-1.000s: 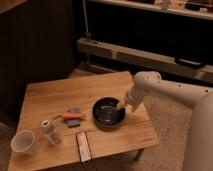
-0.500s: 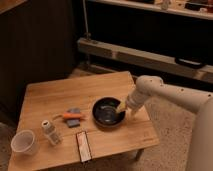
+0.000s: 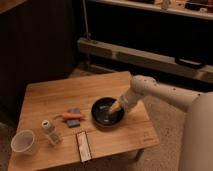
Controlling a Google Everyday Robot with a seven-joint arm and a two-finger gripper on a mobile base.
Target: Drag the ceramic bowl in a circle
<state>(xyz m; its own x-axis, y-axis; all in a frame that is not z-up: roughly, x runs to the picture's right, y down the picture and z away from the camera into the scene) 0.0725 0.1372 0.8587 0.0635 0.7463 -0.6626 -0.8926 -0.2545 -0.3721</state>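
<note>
Bench (image 3: 60,95): wooden, rectangular, pale plank top.

Arm (image 3: 155,92): white, smooth casing, reaching in over the right edge of the bench.

Bowl (image 3: 102,114): ceramic, round, wide and shallow, glossy black. It sits right of centre, toward the front edge. Only the tip of the pincer shows in it.

Pincer (image 3: 116,106): pale, set down at the right inner side of the bowl. It is partly open.

Cup (image 3: 24,141): white, round, at the front left corner. Contents not discernible.

Packet (image 3: 83,146): flat, oblong, at the front edge.

Bottle (image 3: 48,131): small, pale, between cup and packet.

Orange piece (image 3: 74,116): elongated, just left of the bowl.
</note>
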